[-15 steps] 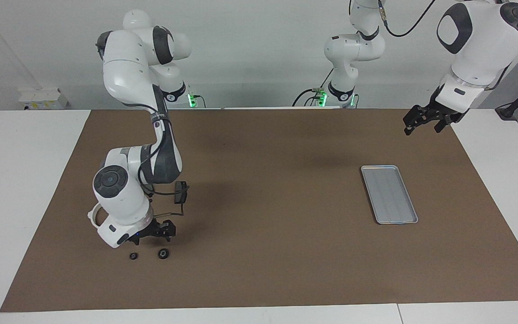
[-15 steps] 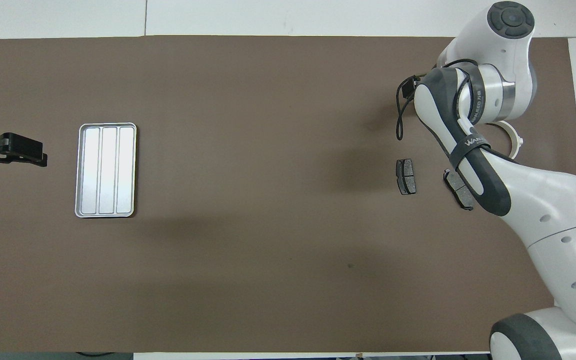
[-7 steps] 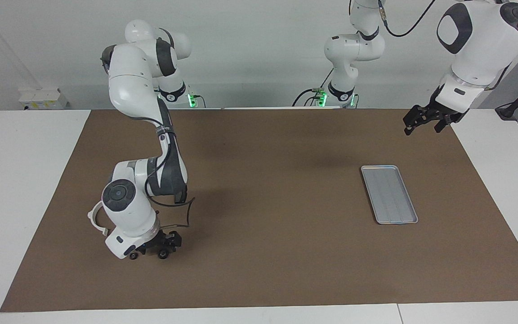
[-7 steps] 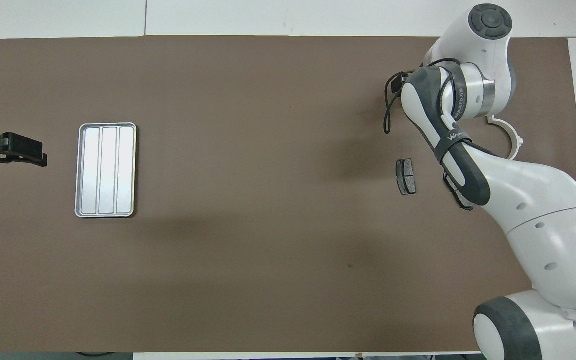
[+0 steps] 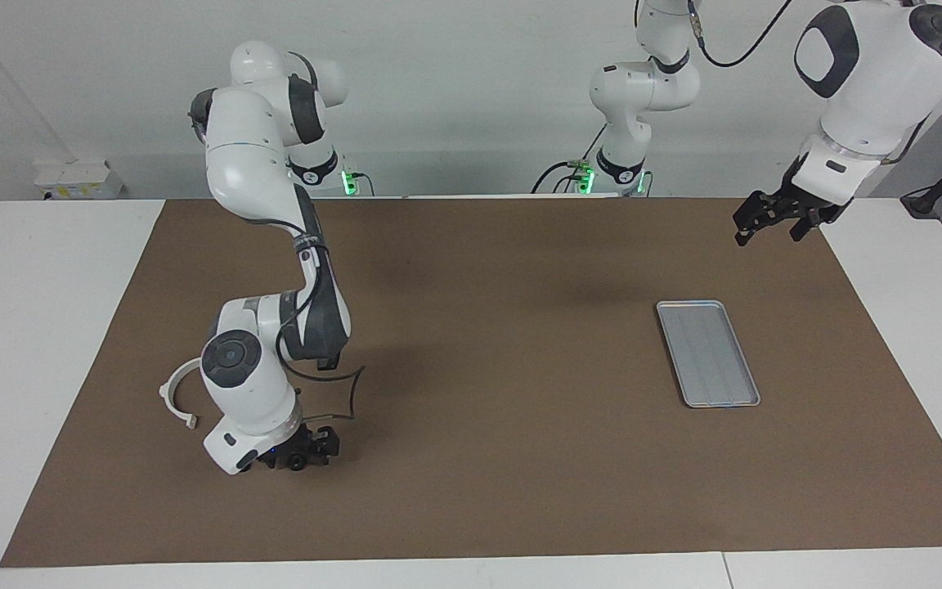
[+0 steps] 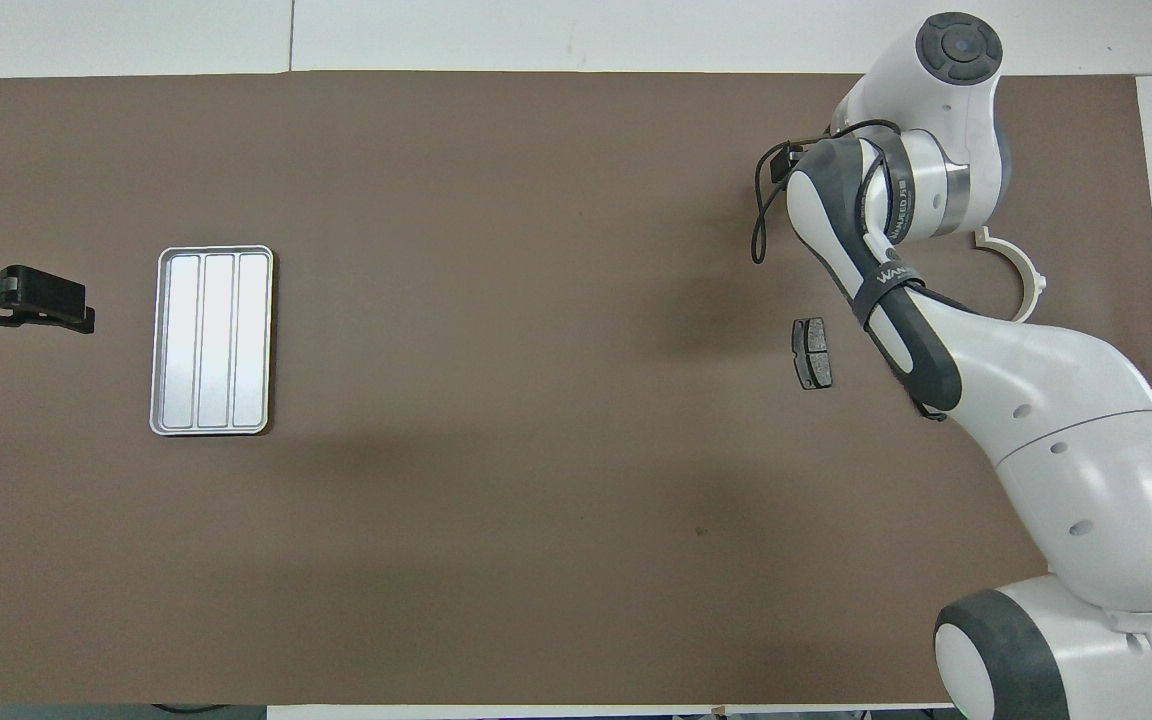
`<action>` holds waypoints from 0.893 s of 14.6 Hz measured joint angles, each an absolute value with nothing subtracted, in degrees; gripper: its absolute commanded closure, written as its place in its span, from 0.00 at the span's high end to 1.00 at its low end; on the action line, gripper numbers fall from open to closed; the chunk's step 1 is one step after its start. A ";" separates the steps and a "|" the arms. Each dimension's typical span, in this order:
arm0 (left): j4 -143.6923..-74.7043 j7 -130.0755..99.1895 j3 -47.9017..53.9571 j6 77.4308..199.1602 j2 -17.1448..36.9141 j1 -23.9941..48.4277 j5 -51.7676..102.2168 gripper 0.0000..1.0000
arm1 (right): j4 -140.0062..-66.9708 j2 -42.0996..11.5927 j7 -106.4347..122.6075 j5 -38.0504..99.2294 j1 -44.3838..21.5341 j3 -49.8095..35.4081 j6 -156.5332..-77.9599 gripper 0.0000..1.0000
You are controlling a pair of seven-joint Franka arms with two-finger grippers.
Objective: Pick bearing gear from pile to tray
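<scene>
Tray [image 5: 708,353]: lying nearer robots, well apart from pile.
Left tool [image 5: 772,219]: waiting, fingers apart, over table's left-arm end.
Right tool [image 5: 304,456]: sitting low over bearing gear [image 5: 298,463], farthest out in pile; grip can't tell.
Risk: small round gear squirting/rolling away w/ off-centre pinch.

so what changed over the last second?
The right claw came down onto the mat over the two small black round parts and shifted toward the left arm's end; one round part now shows between its fingers, the other is hidden. A grip cannot be confirmed. The left claw waits in the air near the mat's edge, open, unmoved. The tray, white bracket and grey pad stayed put.
</scene>
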State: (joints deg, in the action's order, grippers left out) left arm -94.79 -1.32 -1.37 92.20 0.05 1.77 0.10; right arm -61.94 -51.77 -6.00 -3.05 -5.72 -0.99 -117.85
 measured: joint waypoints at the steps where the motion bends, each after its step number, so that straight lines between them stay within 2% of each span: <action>1: -94.79 -1.32 -1.37 92.20 0.05 1.77 0.10 1.00 | -61.92 -51.93 -6.29 -3.40 -5.75 -0.99 -118.16 0.82; 3: -94.79 -1.32 -1.37 92.20 0.05 1.77 0.10 1.00 | -61.82 -52.03 -6.49 -3.52 -5.74 -0.99 -118.35 0.76; 5: -94.79 -1.32 -1.37 92.20 0.05 1.77 0.10 1.00 | -61.69 -52.04 -6.56 -3.54 -5.71 -0.99 -118.35 0.74; 8: -94.79 -1.32 -1.37 92.20 0.05 1.77 0.10 1.00 | -61.63 -52.07 -6.61 -3.54 -5.48 -0.96 -118.35 0.62; 13: -94.79 -1.32 -1.37 92.20 0.05 1.77 0.10 1.00 | -61.50 -52.08 -6.63 -3.46 -5.33 -0.99 -118.35 0.31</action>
